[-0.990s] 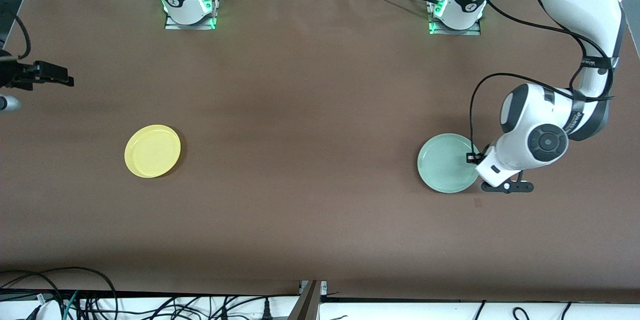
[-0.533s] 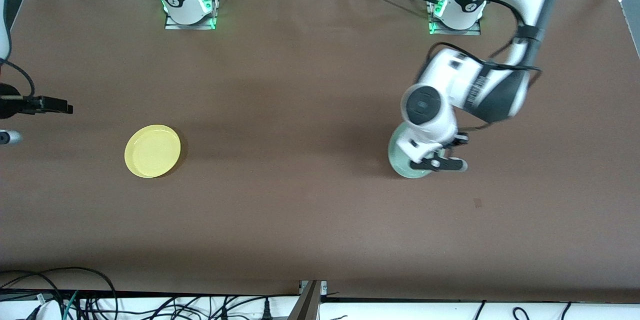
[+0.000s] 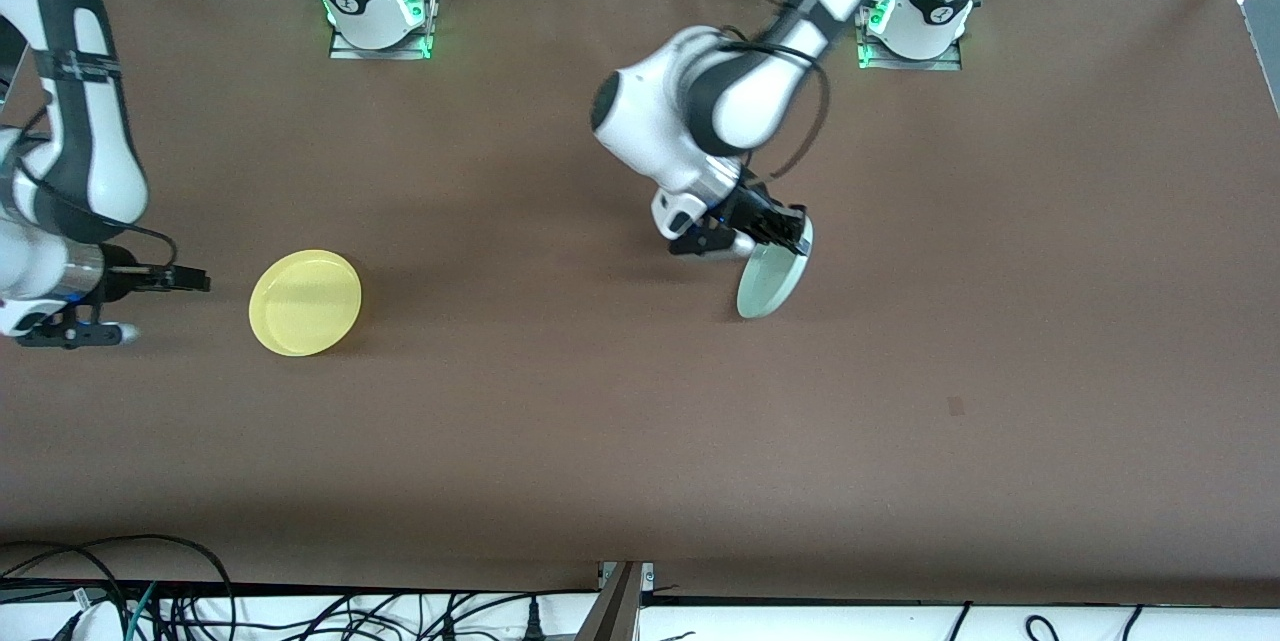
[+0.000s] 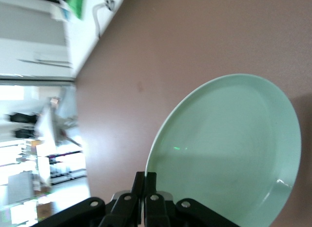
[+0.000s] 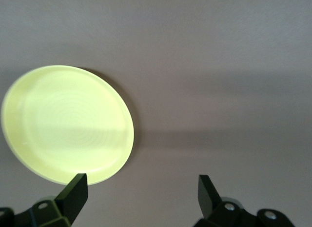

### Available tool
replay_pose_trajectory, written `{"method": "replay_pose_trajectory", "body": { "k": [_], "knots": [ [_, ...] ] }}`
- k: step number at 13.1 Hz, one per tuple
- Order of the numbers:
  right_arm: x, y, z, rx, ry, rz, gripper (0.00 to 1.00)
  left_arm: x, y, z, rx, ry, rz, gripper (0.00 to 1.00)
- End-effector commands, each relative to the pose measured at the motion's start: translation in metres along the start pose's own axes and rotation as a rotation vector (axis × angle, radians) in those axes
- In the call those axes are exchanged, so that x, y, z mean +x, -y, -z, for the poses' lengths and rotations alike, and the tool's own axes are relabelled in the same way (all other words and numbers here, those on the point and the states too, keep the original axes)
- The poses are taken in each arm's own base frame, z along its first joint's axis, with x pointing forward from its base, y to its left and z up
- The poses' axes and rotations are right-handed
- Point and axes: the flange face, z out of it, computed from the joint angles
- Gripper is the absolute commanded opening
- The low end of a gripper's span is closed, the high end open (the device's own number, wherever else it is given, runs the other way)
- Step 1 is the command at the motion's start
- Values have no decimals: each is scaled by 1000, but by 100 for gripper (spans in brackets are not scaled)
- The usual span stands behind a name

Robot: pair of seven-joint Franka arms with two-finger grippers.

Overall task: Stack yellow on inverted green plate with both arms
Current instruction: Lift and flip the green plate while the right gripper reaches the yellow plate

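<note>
Fingers of the left end effector [image 3: 790,233] pinch the green plate [image 3: 770,281] by its rim, tipped on edge above mid-worktop [image 3: 600,421]; flipping comes next. Right end effector [image 3: 190,279], spread wide and empty, descends toward the yellow plate [image 3: 305,302].

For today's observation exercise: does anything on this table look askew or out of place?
Yes: the pale mint-green round plate hangs steeply tilted, almost on edge, pinched at its rim by the shut left gripper over mid-table. The bright yellow round plate lies flat, beside the open right gripper.
</note>
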Motion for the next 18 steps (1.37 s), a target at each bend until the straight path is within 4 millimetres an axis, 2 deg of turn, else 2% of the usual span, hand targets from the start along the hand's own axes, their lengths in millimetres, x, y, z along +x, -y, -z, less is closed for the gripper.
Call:
{"method": "replay_pose_trajectory", "body": {
  "k": [1, 4, 5, 7, 9, 13, 18],
  "knots": [
    [-11, 3, -22, 18, -16, -11, 100, -8, -49, 24, 166, -70, 4, 0],
    [-16, 6, -51, 77, -51, -65, 100, -16, -72, 37, 230, -133, -11, 0],
    [-16, 5, -60, 82, -52, -74, 100, -22, -86, 41, 289, -179, -27, 0],
    [-18, -1, -77, 110, -35, -106, 100, -39, -125, 38, 451, -268, -64, 0],
    [-19, -3, -85, 154, -32, -131, 100, -52, -155, 32, 567, -326, -83, 0],
    [-22, -20, -115, 230, -54, -105, 100, -56, -161, 43, 563, -352, -84, 0],
    [-18, -20, -114, 244, -72, -85, 100, -54, -181, 61, 513, -410, -77, 0]
  ]
}}
